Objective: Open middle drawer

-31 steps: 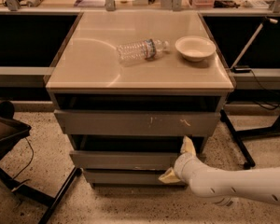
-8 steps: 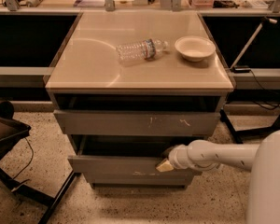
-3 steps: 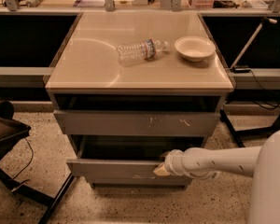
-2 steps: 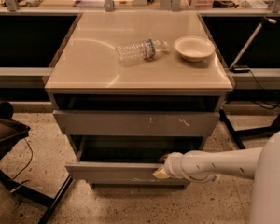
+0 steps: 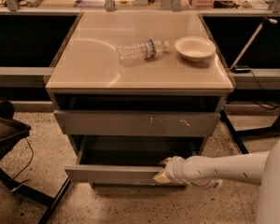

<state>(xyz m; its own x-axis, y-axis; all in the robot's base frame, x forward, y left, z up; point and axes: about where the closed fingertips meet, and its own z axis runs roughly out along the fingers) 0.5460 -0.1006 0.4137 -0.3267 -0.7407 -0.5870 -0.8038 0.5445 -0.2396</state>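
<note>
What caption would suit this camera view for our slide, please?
Gripper at the front of the partly open middle drawer.

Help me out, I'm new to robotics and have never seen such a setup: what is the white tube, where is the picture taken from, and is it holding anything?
The white tube is the robot's arm, reaching in from the right; its pale tip is the gripper, its hand. The gripper sits at the top edge of the front of the middle drawer, near the right end; that drawer stands partly pulled out. It carries no loose object. The one camera looks down at the grey cabinet from in front. On its top lie a clear plastic bottle, on its side, and a shallow white bowl to its right.
</note>
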